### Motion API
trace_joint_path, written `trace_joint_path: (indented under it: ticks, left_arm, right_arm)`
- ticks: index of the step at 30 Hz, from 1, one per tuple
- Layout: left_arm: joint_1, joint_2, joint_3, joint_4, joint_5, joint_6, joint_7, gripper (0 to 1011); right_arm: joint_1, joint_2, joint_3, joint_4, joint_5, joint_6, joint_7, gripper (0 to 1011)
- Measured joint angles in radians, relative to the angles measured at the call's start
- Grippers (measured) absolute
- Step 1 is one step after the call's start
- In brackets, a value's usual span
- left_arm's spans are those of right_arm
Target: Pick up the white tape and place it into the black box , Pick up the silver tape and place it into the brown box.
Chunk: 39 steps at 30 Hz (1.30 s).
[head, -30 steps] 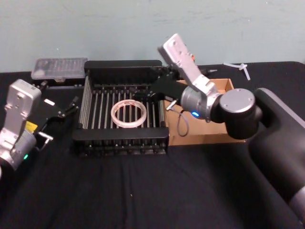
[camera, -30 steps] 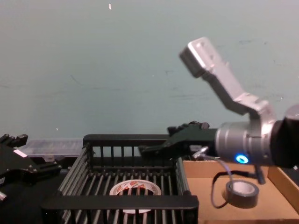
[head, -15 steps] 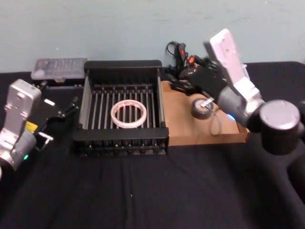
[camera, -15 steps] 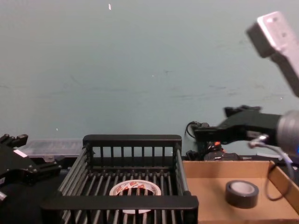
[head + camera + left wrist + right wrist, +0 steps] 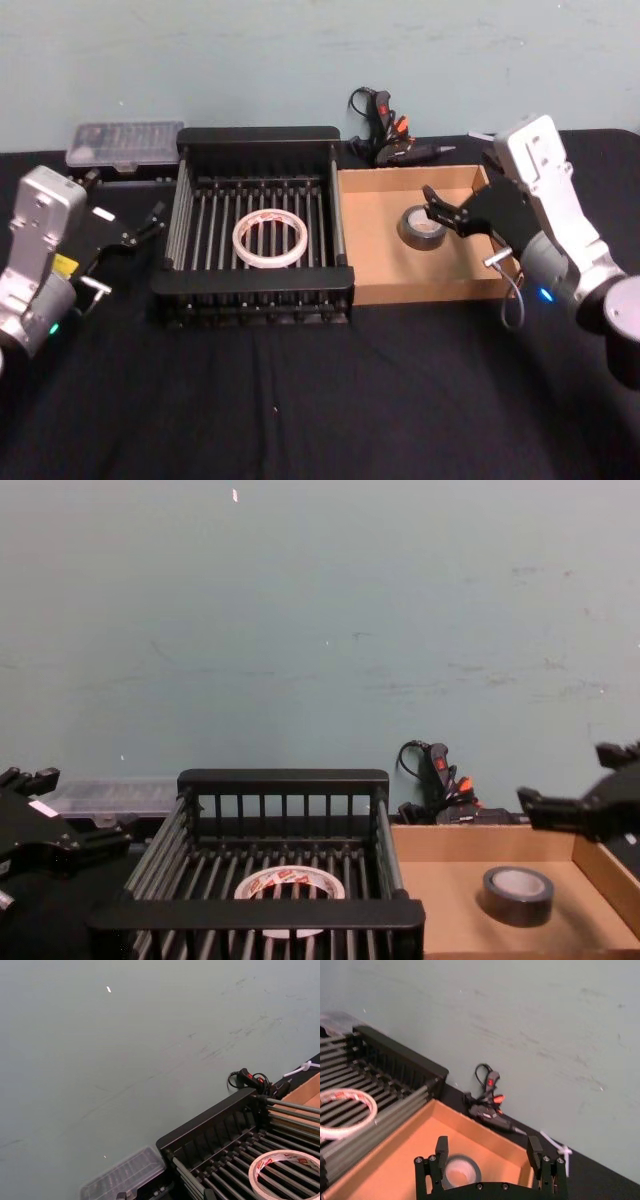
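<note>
The white tape (image 5: 268, 238) (image 5: 290, 882) (image 5: 286, 1156) lies flat on the slatted floor of the black box (image 5: 255, 281) (image 5: 255, 912). To its right, the silver tape (image 5: 422, 226) (image 5: 517, 895) (image 5: 460, 1170) lies in the brown box (image 5: 400, 272) (image 5: 450, 905), touched by nothing. My right gripper (image 5: 435, 208) (image 5: 487, 1150) hovers open over the brown box's right part, just right of and above the silver tape, holding nothing. At the table's left, beside the black box, my left gripper (image 5: 128, 200) (image 5: 80, 802) rests open and empty.
A clear plastic case (image 5: 125, 143) sits behind the black box's left corner. A black and orange glue gun (image 5: 385, 130) lies behind the brown box, with a small white piece (image 5: 482, 135) farther right. Black cloth covers the table in front.
My right arm has swung from above the black box rightward across the brown box and drawn back to its right side. The silver tape stayed in the brown box.
</note>
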Motion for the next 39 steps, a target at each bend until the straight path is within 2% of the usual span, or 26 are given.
trace_joint_path:
  ticks: [5,12,19,39]
  left_arm:
    - [0.0,0.0,0.0,0.0,0.0,0.0,0.0,1001]
    - [0.0,0.0,0.0,0.0,0.0,0.0,0.0,1001]
    - [0.0,0.0,0.0,0.0,0.0,0.0,0.0,1001]
    - [0.0,0.0,0.0,0.0,0.0,0.0,0.0,1001]
  right_arm:
    - [-0.043,0.004,0.011,-0.008,-0.034,-0.014,-0.021,1002]
    - [-0.076,0.001,0.022,0.0,-0.062,-0.023,-0.028,1002]
    - [-0.085,-0.01,0.031,0.014,-0.084,-0.024,-0.027,1003]
    - [-0.085,-0.008,0.03,0.014,-0.082,-0.023,-0.025,1003]
